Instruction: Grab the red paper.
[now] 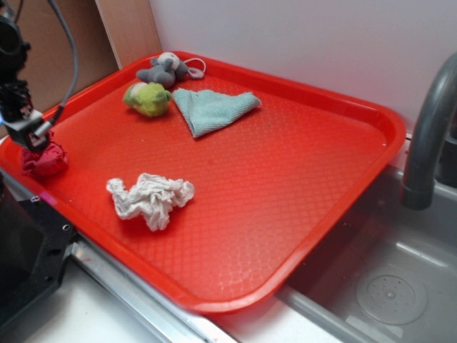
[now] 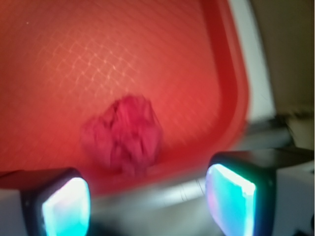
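Red plastic is filling most of both views: a big tray (image 1: 307, 179) is lying beside a sink (image 1: 400, 286), and the red paper (image 1: 44, 161) is sitting at the tray's far left corner, right against the raised rim. The gripper (image 1: 32, 132) is hanging directly over that wad, its tip appearing to touch the top of the paper in the exterior view, though whether it is pressing on it is hard to say. In the wrist view the fingers (image 2: 66, 209) are standing wide apart, one at each lower corner, with the red paper (image 2: 125, 135) lying between and ahead of them and nothing held yet. That spread is probably letting them straddle the wad before closing. The spot near the rim looks awkward, since one finger may be meeting the tray's wall on the way down, so a descent slightly inside the rim seems wiser. Well apart from this, a white paper wad (image 1: 151, 199) is resting near the tray's middle, and a green soft toy (image 1: 148, 98), a grey soft toy (image 1: 166, 70) and a folded teal cloth (image 1: 213, 108) are lying at the far side, none of them crowding the grasp.
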Motion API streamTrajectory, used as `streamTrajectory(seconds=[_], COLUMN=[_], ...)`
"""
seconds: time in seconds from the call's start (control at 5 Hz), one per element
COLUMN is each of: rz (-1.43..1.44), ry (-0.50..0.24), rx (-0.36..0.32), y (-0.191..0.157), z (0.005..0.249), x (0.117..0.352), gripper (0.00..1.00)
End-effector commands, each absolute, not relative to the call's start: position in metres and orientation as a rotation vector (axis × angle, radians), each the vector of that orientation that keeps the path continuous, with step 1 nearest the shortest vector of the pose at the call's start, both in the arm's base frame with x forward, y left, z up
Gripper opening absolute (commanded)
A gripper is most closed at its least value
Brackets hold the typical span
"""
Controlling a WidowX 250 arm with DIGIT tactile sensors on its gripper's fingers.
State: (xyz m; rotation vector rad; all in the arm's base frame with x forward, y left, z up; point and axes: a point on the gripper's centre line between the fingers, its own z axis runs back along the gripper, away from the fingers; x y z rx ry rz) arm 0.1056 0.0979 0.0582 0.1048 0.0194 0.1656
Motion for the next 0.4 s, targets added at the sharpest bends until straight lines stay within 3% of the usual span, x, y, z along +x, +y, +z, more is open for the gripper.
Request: streamTrajectory(seconds=[0.0,0.2], rz=[0.098,0.121], ry=[0.035,0.021], rx=[0.011,-0.048], y=[0.088,0.078], z=[0.013,0.010], x=[0.128,0.124], gripper=[1.00,0.00])
